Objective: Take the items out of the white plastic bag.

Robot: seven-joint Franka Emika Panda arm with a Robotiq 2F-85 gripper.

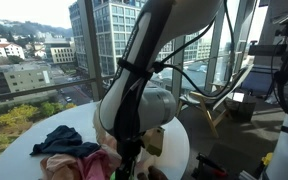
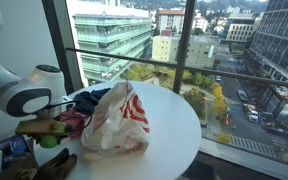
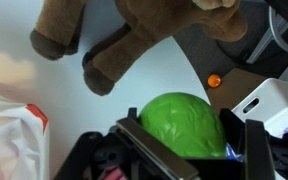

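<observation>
The white plastic bag (image 2: 114,120) with red print lies on the round white table (image 2: 174,125); its edge also shows at the lower left of the wrist view (image 3: 9,135). My gripper (image 3: 184,150) is shut on a green ball (image 3: 184,122), held between the two black jaws. The ball also shows in an exterior view (image 2: 49,141), just beside the bag at the table's edge. A brown plush toy (image 3: 134,30) lies on the table right in front of the ball. It also shows in an exterior view (image 2: 34,125).
A pile of blue and pink clothes (image 1: 69,150) lies on the table next to the arm (image 1: 134,90). A small orange object (image 3: 214,80) sits on the dark floor beyond the table edge. Windows and a railing (image 2: 184,65) stand close behind the table.
</observation>
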